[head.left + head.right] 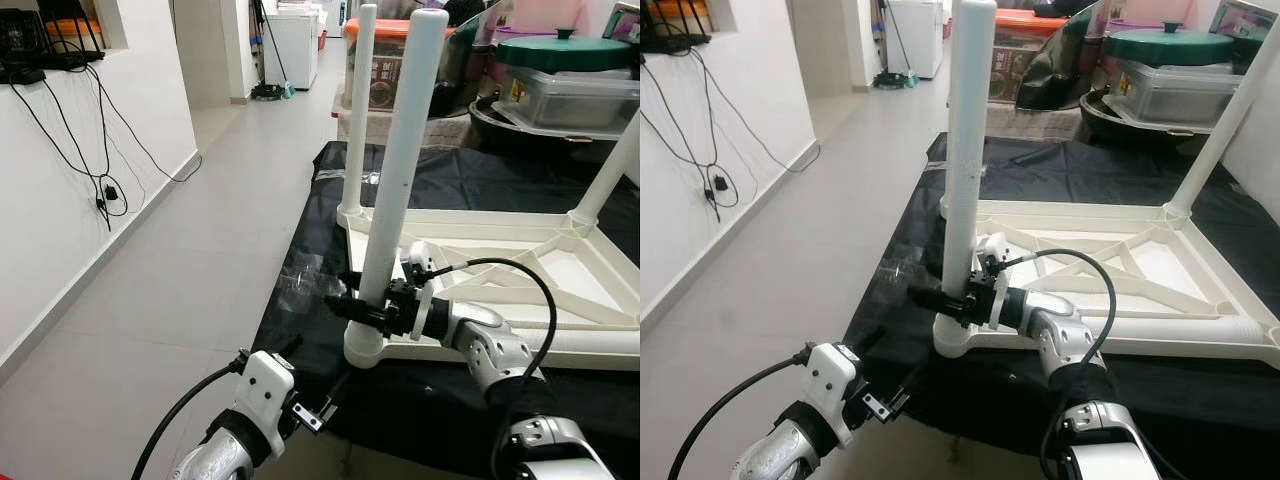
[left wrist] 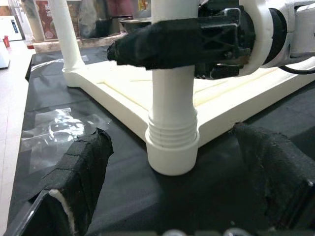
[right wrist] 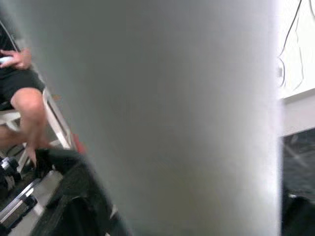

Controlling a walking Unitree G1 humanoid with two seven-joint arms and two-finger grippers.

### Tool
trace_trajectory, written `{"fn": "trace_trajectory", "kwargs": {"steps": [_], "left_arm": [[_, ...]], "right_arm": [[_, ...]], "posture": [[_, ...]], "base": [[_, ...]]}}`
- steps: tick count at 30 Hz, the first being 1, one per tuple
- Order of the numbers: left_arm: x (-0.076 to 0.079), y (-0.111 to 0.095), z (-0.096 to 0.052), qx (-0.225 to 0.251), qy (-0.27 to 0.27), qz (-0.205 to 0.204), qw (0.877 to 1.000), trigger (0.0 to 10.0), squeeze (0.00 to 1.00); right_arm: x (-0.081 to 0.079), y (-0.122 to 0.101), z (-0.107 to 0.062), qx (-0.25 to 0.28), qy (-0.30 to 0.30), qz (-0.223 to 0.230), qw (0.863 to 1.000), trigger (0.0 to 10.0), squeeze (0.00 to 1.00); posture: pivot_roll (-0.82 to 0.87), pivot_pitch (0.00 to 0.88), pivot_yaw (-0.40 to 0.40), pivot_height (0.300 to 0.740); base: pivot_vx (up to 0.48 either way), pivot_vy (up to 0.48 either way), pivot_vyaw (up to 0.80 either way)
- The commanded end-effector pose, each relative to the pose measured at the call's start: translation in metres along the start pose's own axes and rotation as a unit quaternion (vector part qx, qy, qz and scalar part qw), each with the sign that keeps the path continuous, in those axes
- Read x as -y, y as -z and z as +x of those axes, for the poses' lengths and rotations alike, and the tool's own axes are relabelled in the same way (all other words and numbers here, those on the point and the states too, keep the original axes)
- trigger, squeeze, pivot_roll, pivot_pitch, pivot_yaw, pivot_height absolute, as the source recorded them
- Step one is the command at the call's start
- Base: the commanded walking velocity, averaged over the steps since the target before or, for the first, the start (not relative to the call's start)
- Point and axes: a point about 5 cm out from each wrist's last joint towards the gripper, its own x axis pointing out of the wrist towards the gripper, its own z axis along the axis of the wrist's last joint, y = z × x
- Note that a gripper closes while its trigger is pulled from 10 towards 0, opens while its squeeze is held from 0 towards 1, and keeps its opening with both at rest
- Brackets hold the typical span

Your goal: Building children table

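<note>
Standing upright in its corner socket, the near white leg [image 1: 392,190] is clamped low down by the jaws of the right gripper [image 1: 362,307]. The upturned table top [image 1: 500,262] is laid on a black sheet [image 1: 310,340] on the work table. The left gripper [image 2: 177,196] is held near the socket, its jaws wide apart and holding nothing. A seated person [image 3: 19,98] is seen in the right wrist view.

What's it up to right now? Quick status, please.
Right tool clamped on near table leg, upright in its corner socket. Left tool open, low beside it. Upturned tabletop on black sheet.
</note>
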Motion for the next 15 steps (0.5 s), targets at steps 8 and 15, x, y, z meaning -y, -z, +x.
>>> {"fn": "trace_trajectory", "kwargs": {"steps": [8, 15], "left_arm": [[0.000, 0.004, -0.003, -0.011, 0.003, 0.002, 1.000, 10.0, 0.00], [0.001, 0.004, -0.003, -0.011, 0.003, 0.002, 1.000, 10.0, 0.00]], "right_arm": [[-0.002, 0.014, 0.006, -0.008, 0.021, -0.001, 1.000, 0.0, 0.00], [0.005, 0.024, -0.003, -0.005, 0.142, -0.025, 0.990, 0.0, 0.00]], "posture": [[0.08, 0.000, -0.027, 0.740], [0.07, 0.000, -0.033, 0.740]], "base": [[0.000, 0.000, 0.00], [0.000, 0.000, 0.00]]}}
